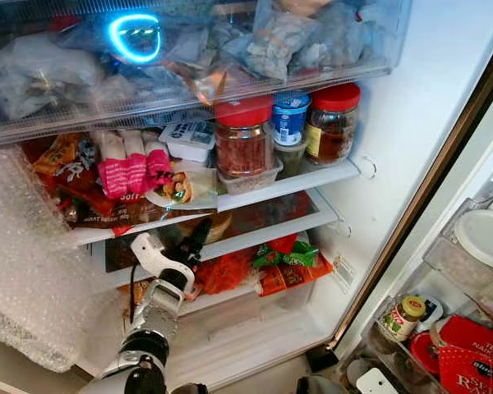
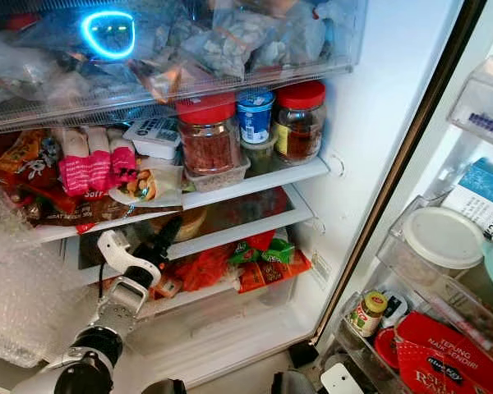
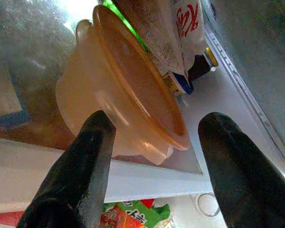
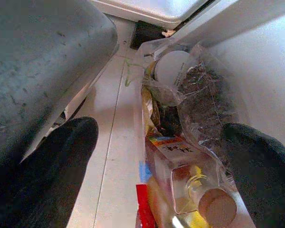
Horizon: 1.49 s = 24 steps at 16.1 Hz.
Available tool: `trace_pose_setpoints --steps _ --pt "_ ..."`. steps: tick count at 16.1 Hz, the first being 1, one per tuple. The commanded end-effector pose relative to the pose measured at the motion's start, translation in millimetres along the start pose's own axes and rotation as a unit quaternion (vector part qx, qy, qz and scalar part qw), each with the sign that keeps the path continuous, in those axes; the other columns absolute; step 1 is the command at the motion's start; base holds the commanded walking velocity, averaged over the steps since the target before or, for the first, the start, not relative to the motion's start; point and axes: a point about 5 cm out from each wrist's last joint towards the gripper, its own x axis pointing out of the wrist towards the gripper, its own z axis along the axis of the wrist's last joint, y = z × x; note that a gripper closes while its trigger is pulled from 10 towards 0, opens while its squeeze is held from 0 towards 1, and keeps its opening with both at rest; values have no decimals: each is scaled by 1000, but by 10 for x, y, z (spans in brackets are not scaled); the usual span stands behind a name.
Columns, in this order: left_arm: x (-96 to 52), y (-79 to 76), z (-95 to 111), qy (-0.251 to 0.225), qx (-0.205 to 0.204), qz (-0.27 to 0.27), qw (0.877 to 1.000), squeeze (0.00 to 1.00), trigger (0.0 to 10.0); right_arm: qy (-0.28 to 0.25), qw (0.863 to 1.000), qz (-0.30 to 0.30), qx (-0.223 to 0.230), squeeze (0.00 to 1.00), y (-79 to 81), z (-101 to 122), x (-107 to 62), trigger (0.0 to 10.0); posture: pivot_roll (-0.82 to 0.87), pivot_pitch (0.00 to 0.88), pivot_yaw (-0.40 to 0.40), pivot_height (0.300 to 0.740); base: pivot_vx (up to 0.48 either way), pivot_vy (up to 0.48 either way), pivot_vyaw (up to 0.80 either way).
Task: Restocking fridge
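Left gripper (image 1: pixel 199 238), jaws open, reaches into the fridge's middle shelf (image 1: pixel 263 234). Tub (image 3: pixel 128 109) lies straight ahead between its fingers (image 3: pixel 85 171), rim tilted, not yet clasped. Right gripper (image 4: pixel 156 156) hangs open over a bottle (image 4: pixel 190 185), farther off.

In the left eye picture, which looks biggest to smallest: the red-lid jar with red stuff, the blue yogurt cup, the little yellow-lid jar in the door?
1. Red-lid jar
2. Blue yogurt cup
3. Yellow-lid jar; close to the cup, so unsure.
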Motion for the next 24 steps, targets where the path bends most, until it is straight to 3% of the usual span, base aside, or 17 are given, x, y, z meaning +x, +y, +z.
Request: trace_pose_setpoints --steps 1,8,11,12,14,16,18,20,24 --pt "-17 16 -20 18 12 -6 1000 0 10000 0 1000 5 4 0 17 6 3 10000 -146 0 11 633 0 0 0" --pt "-250 177 27 10 47 0 999 0 10000 -3 1000 7 1 0 1 31 6 10000 -119 0 11 633 0 0 0" --pt "-303 152 8 16 66 -9 998 0 10000 -3 1000 7 2 0 3 27 5 10000 -116 0 14 633 0 0 0" --pt "-412 136 9 22 133 -16 991 0 10000 -2 1000 7 2 0 10 13 3 10000 -116 0 22 633 0 0 0" --pt "-543 129 30 21 190 -19 981 0 10000 1 1000 8 5 0 23 0 2 10000 -115 0 30 633 0 0 0" --pt "-629 92 120 5 268 -17 963 0 10000 1 1000 8 7 0 29 -4 2 10000 -107 0 34 633 0 0 0" --pt "-703 26 180 -4 358 -11 934 0 10000 0 1000 9 8 0 42 -8 2 10000 -96 0 40 633 0 0 0" --pt "-784 68 224 -25 406 33 913 0 10000 -1 1000 11 11 0 67 -7 4 10000 -92 0 49 633 0 0 0" --pt "-783 150 192 -5 432 48 901 0 10000 -1 1000 10 22 0 110 -12 6 10000 -105 0 66 633 -318 0 0"
